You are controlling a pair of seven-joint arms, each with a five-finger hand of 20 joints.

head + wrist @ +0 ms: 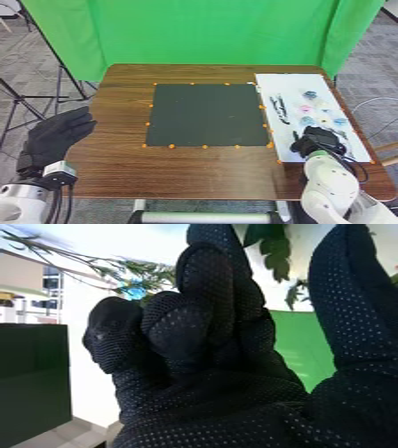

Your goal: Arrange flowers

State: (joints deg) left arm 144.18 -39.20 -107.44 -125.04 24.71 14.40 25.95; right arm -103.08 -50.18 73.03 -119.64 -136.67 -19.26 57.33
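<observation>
Two black-gloved hands flank a wooden tabletop (204, 172), the right hand (320, 141) over one white sheet (289, 82) at four o'clock, fingers curled and closed, the left hand (55, 137) off the nine o'clock edge, fingers relaxed.
At least five round flowers (307, 120), blue and pink among them, lie on the sheet at three o'clock, beside thin dark stems (280, 110); brown wood borders one flat, square mat (204, 115).

My rounded arms (329, 185) are white, with black cables (59, 200) and a white left-wrist block (60, 169); black gloves (204, 409) cover my left robot hand (58, 137) and pale-dotted right robot hand (318, 141).
</observation>
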